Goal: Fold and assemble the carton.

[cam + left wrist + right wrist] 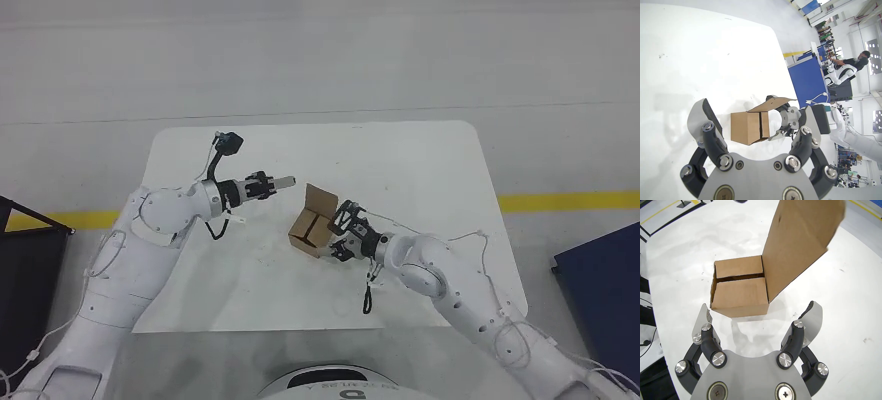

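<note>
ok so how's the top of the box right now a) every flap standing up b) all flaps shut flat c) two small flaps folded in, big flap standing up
c: the box has its two small flaps folded over the opening, while the big flap stands upright.

one carton (312, 226) with two folded flaps (739, 266) and one raised flap (800, 247); two grippers, left gripper (287, 182) at its 11 o'clock, right gripper (337, 240) at 4 o'clock; one table (420, 170)
</note>
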{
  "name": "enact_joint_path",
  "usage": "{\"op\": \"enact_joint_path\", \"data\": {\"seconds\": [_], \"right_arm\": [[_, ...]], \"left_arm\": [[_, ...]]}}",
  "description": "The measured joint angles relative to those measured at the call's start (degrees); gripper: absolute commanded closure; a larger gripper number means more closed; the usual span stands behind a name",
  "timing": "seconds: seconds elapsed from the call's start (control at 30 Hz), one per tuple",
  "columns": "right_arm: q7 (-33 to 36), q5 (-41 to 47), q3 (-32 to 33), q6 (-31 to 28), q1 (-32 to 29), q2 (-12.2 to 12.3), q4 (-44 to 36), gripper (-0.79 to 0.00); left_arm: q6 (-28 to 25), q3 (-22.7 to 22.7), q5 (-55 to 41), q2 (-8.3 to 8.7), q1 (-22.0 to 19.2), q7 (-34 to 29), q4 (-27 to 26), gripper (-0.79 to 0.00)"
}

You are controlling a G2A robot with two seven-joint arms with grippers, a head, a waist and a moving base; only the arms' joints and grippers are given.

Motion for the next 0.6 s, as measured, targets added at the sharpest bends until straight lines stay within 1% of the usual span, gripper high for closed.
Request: {"op": "enact_joint_path", "data": {"seconds": [0.13,0.23,0.43,0.6], "right_arm": [[0.3,0.4,-1.5,1.9,1.0,-0.9,1.1,-0.785],[0.4,0.2,-1.5,4.6,1.4,-1.3,2.0,-0.785],[1.0,-0.2,0.9,9.9,1.5,-1.5,3.7,-0.785],[3.6,-1.1,3.2,15.9,3.3,-1.9,5.8,-0.785]], "left_arm": [[-1.1,0.8,-1.6,-0.25,-1.9,-1.9,2.3,-0.785],[-1.7,1.8,-2.7,-0.52,-3.7,-3.5,4.3,-0.785],[-2.9,2.8,-3.8,-0.89,-6.8,-5.0,8.0,-0.785],[-3.9,2.8,-4.3,-0.98,-8.7,-6.0,10.0,-0.785]]}}
